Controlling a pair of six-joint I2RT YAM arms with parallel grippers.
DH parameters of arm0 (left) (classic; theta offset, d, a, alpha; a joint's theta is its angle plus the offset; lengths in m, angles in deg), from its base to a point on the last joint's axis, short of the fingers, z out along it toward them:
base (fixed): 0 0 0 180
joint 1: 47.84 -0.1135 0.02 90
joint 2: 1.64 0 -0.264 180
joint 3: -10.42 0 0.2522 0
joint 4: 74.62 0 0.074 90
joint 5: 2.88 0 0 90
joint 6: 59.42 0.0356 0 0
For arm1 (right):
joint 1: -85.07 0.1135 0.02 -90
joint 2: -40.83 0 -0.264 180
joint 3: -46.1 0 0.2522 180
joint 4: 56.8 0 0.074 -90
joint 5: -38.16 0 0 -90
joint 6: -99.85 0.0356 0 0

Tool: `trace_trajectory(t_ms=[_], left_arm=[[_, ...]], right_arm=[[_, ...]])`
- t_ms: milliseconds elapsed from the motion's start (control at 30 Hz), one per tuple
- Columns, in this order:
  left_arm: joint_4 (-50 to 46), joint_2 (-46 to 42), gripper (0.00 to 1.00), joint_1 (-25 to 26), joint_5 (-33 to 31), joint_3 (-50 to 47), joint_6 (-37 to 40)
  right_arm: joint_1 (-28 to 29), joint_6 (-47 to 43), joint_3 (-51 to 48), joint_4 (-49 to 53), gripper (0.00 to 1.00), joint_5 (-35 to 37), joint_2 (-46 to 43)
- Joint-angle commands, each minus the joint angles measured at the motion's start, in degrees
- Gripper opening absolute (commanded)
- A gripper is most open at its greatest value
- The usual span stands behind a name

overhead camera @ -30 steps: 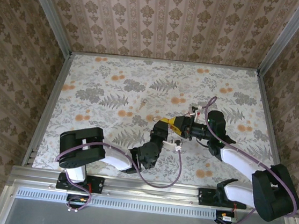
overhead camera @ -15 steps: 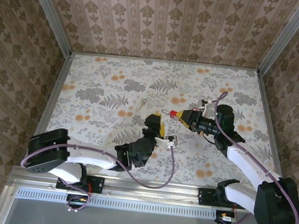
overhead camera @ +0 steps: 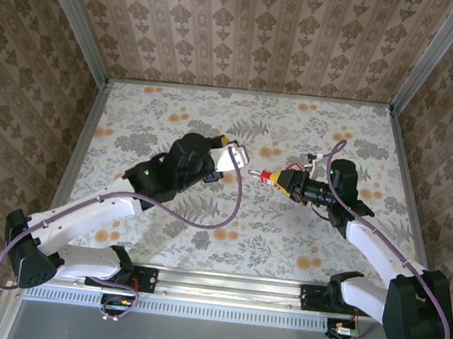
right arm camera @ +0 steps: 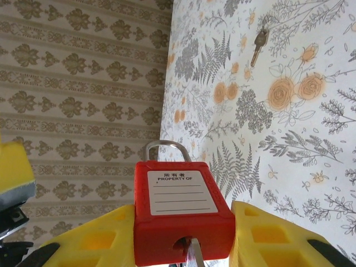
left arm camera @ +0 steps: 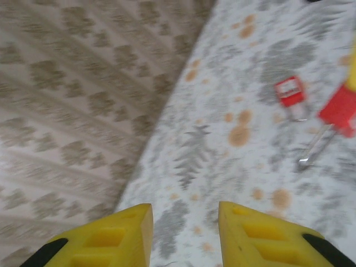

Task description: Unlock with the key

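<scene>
Your right gripper clasps a red padlock; your left gripper hangs released, and a key lies on the counter.

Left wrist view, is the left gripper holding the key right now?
No, the left gripper is open, and nothing sits between its yellow fingers.
</scene>
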Motion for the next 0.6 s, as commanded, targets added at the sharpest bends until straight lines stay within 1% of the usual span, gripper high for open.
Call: trace_trajectory(t_ms=[0, 167, 267, 400, 433, 567], left_arm=[[-15.08, 6.15, 0.36, -0.84, 15.35, 3.06, -3.98], [-17.67, 11.88, 0.38, -0.92, 21.24, 7.38, -4.84], [-19.28, 13.83, 0.41, -0.91, 21.65, 8.76, -4.79], [-19.22, 15.04, 0.41, -0.97, 22.97, 9.16, -4.62], [-19.13, 15.29, 0.39, -0.97, 23.0, 9.16, -4.62], [-19.04, 16.11, 0.24, -0.92, 22.63, 9.03, -4.43]], right_arm=[[1.14, -1.73, -0.6, -0.89, 0.24, -3.61, -1.42], [2.86, -2.88, -0.32, -0.37, 0.24, -4.72, -1.12], [3.19, -3.12, -0.35, -0.1, 0.24, -5.16, -1.52], [3.92, -3.43, -0.53, 0.12, 0.24, -5.34, -1.6], [4.1, -3.39, -0.57, 0.02, 0.25, -5.33, -1.59], [4.81, -3.41, -0.64, -0.21, 0.24, -5.43, -1.67]])
